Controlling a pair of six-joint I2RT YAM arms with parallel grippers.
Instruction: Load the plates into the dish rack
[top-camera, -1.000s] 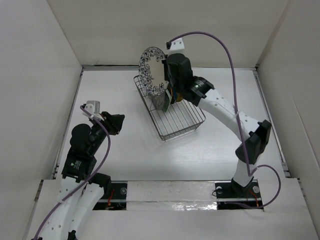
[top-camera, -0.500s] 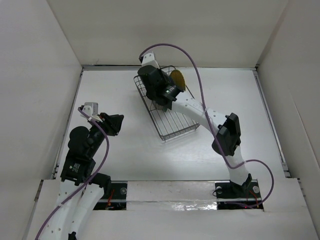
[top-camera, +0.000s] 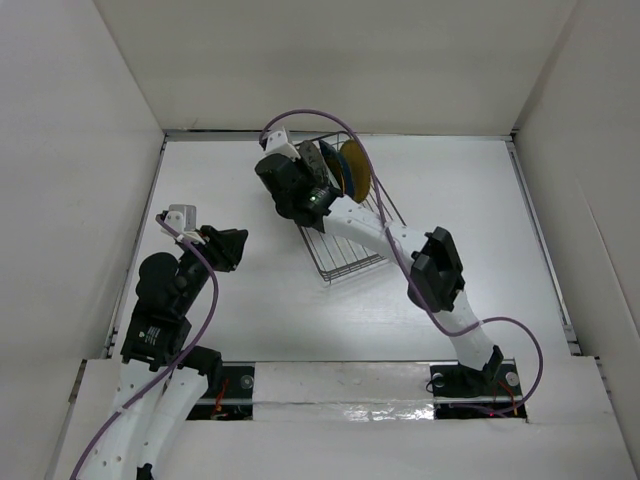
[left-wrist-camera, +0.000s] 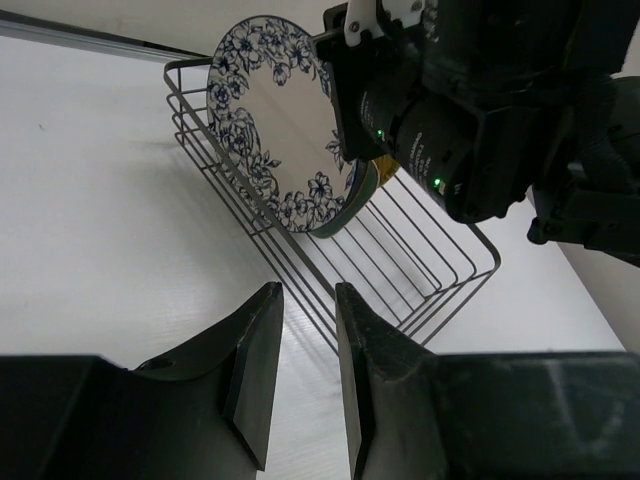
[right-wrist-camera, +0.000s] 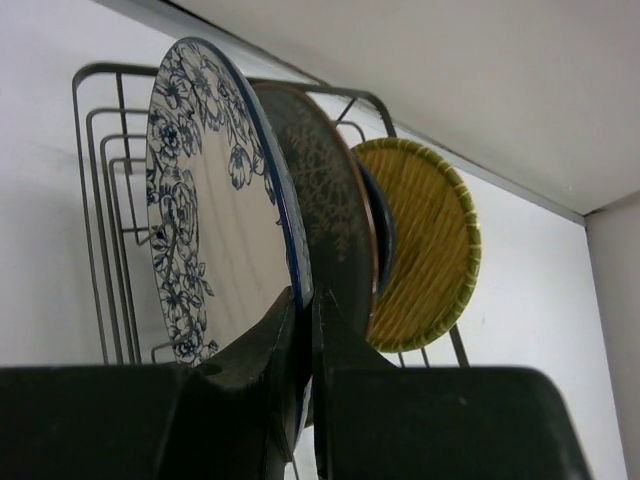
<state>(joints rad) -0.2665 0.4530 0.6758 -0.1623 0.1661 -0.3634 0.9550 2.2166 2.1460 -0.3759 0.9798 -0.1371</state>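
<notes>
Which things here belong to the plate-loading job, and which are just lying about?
Job:
- dish rack
- blue-and-white plate, held by the right gripper
- dark patterned plate
- yellow plate
- left gripper, open, off to the side

Not the job:
- purple cables
- white walls

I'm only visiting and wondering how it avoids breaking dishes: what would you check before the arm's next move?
1. Blue-and-white plate upright inside the dish rack: ok.
2. Its bottom edge seated in the rack: cannot tell.
3. Right gripper free of the rim: not ok, it pinches it.
4. Gap to the dark plate behind: cannot tell.
5. Left gripper empty, apart from the rack: ok.
</notes>
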